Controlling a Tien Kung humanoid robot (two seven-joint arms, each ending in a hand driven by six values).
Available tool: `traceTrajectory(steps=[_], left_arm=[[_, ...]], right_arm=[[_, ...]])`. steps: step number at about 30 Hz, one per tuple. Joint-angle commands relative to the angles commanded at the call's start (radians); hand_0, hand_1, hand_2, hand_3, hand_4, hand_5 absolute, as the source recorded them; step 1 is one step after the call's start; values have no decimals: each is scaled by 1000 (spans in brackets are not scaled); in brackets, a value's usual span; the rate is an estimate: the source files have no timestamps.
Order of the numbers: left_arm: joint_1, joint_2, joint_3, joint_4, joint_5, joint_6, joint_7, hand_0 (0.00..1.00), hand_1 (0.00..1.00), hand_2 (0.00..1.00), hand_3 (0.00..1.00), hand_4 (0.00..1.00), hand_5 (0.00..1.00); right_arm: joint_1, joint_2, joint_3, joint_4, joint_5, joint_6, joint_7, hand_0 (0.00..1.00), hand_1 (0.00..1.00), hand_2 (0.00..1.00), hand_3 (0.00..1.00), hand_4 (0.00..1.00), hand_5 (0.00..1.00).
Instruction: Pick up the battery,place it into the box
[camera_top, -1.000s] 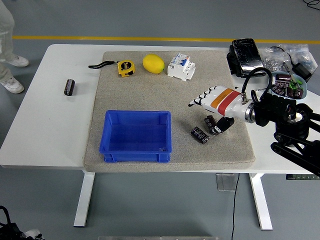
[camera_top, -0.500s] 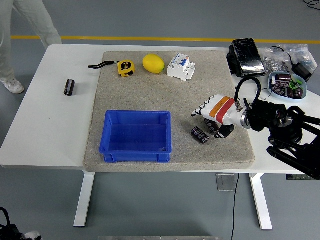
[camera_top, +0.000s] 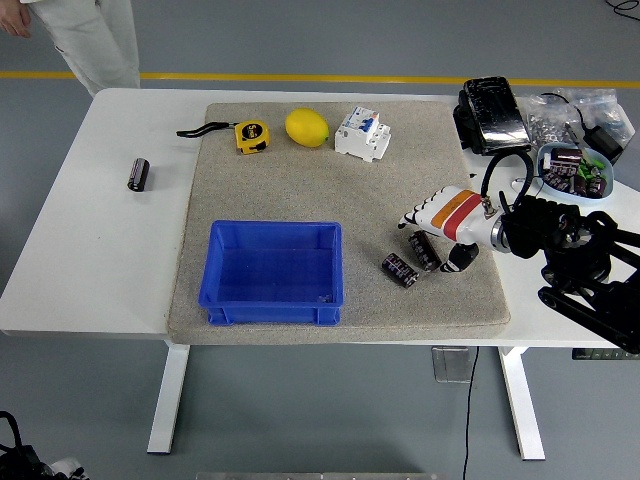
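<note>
Two black batteries lie on the grey mat (camera_top: 300, 200): one (camera_top: 400, 269) to the right of the blue box (camera_top: 275, 290), the other (camera_top: 423, 250) just beside it. My right hand (camera_top: 432, 222), white with an orange band, hovers over the second battery with its fingers spread and holds nothing. Its thumb (camera_top: 462, 258) points down to the right of that battery. A third black battery (camera_top: 138, 173) lies on the white table at the far left. The blue box is empty.
A yellow tape measure (camera_top: 252, 135), a lemon (camera_top: 307, 127) and a white circuit breaker (camera_top: 362, 133) sit at the mat's far edge. A black device (camera_top: 490, 112), a bowl of batteries (camera_top: 573, 172) and plastic bags stand at the right. A person (camera_top: 95, 40) stands at the far left.
My right hand dropped onto the battery, then drew slightly right, fingers closing slightly; the battery stays on the mat. The person walked right along the far left.
</note>
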Motion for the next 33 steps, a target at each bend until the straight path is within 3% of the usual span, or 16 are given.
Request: traceTrajectory(steps=[13, 14, 31, 32, 33], left_arm=[[-3, 0, 4, 0, -4, 1, -1, 754, 741, 783, 639, 669, 540], [-3, 0, 4, 0, -3, 1, -1, 754, 740, 783, 639, 669, 541], [-2, 0, 5, -1, -7, -2, 0, 754, 738, 782, 639, 669, 541], [-2, 0, 4, -1, -7, -3, 0, 754, 739, 783, 639, 669, 542], [-2, 0, 4, -1, -7, -2, 0, 754, 739, 783, 639, 669, 542]], right_arm=[[-1, 4, -2, 3, 21, 8, -4, 662, 689, 745, 815, 948, 119], [-1, 5, -2, 2, 23, 8, -4, 627, 669, 729, 795, 948, 125], [-11, 34, -6, -32, 56, -28, -3, 579, 626, 689, 754, 942, 135], [-11, 35, -7, -33, 57, -30, -5, 527, 536, 582, 594, 769, 77], [-11, 35, -8, -33, 58, -32, -6, 527, 536, 582, 594, 769, 77]])
